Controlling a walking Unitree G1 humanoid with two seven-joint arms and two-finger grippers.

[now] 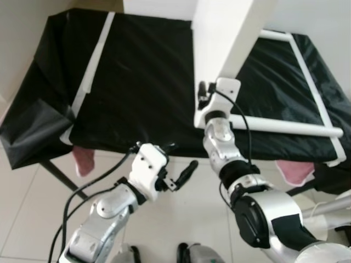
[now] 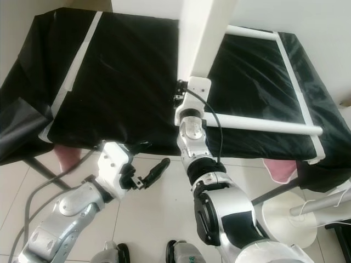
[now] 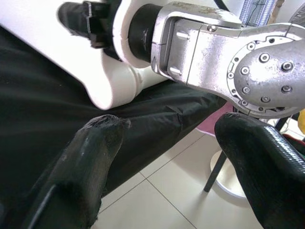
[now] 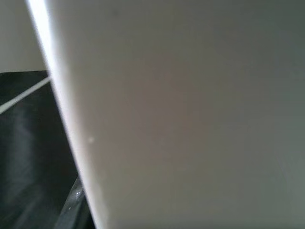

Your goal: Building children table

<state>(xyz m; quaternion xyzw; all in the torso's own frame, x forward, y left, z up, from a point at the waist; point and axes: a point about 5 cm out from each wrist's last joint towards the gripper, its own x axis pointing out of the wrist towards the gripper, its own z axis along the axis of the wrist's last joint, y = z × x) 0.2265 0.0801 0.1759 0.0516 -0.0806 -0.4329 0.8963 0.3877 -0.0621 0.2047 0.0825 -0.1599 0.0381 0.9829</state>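
A large white panel (image 1: pixel 225 38) stands upright at the near edge of a table covered in black cloth (image 1: pixel 142 82). My right gripper (image 1: pixel 207 98) is at the panel's lower edge and shut on it; the right wrist view looks close onto the panel's flat face (image 4: pixel 190 119). My left gripper (image 1: pixel 176 160) hovers below the table's front edge, over the tiled floor, open and holding nothing. In the left wrist view its two black fingers (image 3: pixel 86 162) stand wide apart, pointing at my right wrist (image 3: pixel 214 52) and the panel's rounded corner (image 3: pixel 109 90).
Two white legs stick out from the panel over the right half of the table. A white strip (image 1: pixel 90 66) runs along the left side. Pink cloths (image 1: pixel 83 159) hang under the front edge. A round white stand base (image 2: pixel 288 219) sits on the floor at the right.
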